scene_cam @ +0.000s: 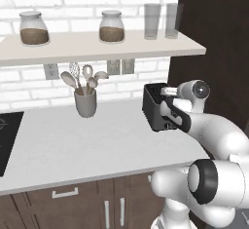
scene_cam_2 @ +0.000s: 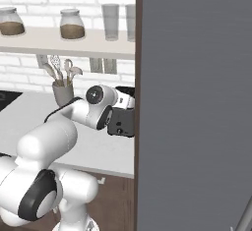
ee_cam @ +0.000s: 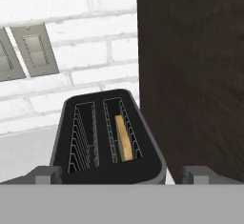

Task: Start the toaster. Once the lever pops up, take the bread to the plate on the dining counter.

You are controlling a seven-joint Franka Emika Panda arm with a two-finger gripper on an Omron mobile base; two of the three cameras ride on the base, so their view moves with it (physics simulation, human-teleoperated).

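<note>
The black two-slot toaster point(ee_cam: 63, 133) stands on the grey worktop against a dark tall cabinet, also in the left base view point(scene_cam: 151, 105). The bread point(ee_cam: 124, 140), a pale slice seen edge-on, sits down in the right slot; the left slot is empty. My gripper point(ee_cam: 123, 174) hovers just above the toaster's near end, open, one fingertip point(ee_cam: 47, 173) off each side of the body and nothing between them. My hand and forearm cover much of the toaster's front, but its small control is visible below the gripper. The plate and the dining counter are out of view.
A dark tall cabinet point(ee_cam: 190, 75) rises directly right of the toaster. A grey utensil cup point(scene_cam: 86, 103) stands further left on the worktop point(scene_cam: 73, 145). A shelf point(scene_cam: 97, 47) with jars and glasses hangs above. Wall outlets point(ee_cam: 33, 49) sit behind the toaster. A black hob point(scene_cam: 7, 135) lies far left.
</note>
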